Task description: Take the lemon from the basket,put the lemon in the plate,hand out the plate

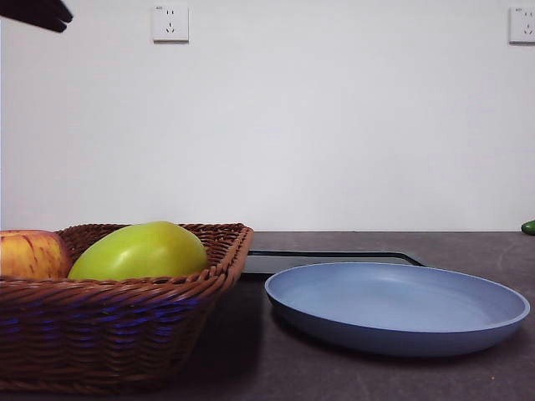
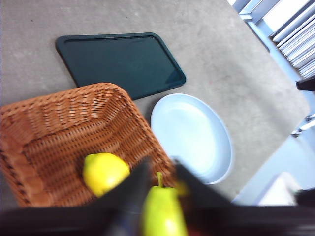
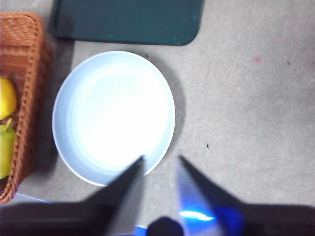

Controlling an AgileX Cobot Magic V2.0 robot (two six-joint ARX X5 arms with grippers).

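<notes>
Lemon pick pending, both grippers empty.
Left gripper (image 2: 160, 172) is barely open above the basket (image 2: 49, 123); lemon (image 2: 104, 172) sits just beside one fingertip, so recentring is advised. Right gripper (image 3: 160, 164) is slightly open by the empty plate (image 3: 113, 115).

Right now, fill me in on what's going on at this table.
Nothing is held yet. The left gripper hangs barely open over the basket, above the lemon and a yellow-green fruit. The right gripper waits slightly open over the empty plate, which sits beside the basket.
</notes>
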